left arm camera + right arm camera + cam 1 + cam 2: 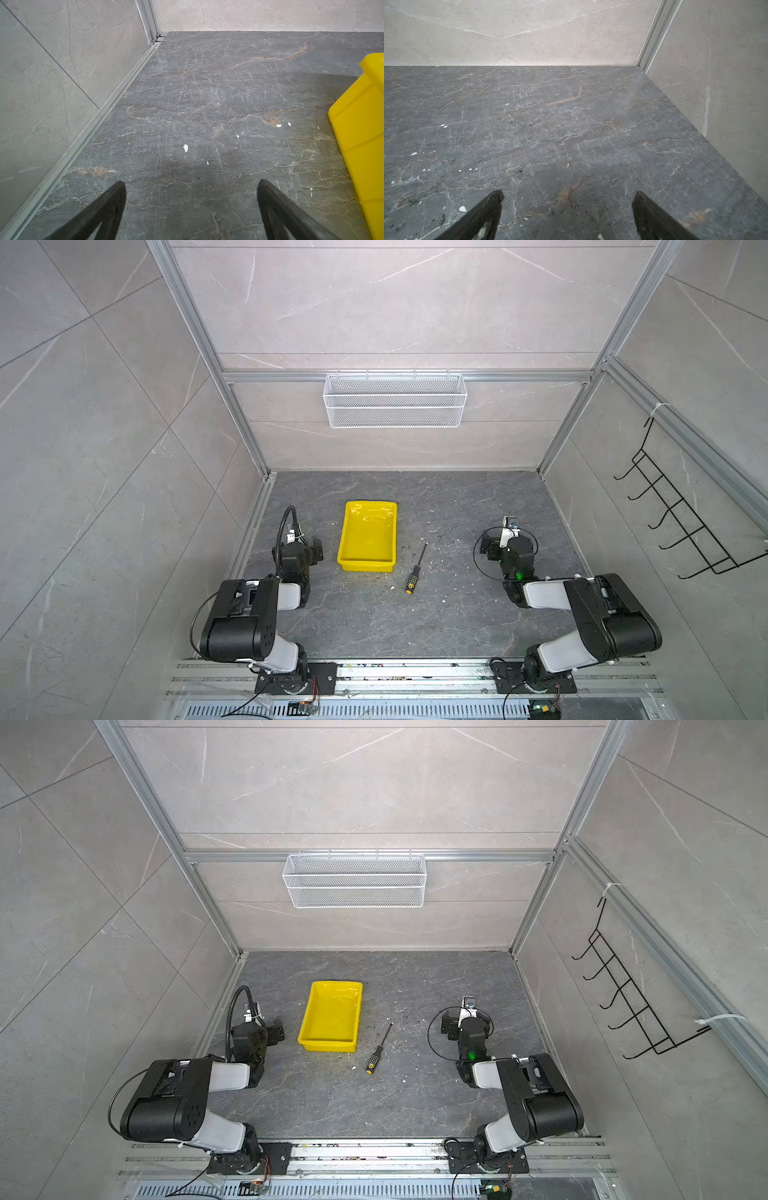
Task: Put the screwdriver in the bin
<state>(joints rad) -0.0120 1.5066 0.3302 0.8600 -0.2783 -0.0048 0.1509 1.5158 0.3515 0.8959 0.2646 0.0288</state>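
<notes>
Beside bin lies screwdriver; seemingly apart.

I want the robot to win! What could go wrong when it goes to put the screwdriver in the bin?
1. The screwdriver is thin and lies flat on the table, so the open right gripper might slip off it or scrape the table.
2. It lies close beside the bin, so a reaching gripper could bump the bin away.

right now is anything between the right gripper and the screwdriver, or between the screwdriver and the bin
Nothing visible. The screwdriver lies on the tabletop beside the bin, apart from it. Only tabletop lies between them, and between it and the open right gripper.
</notes>
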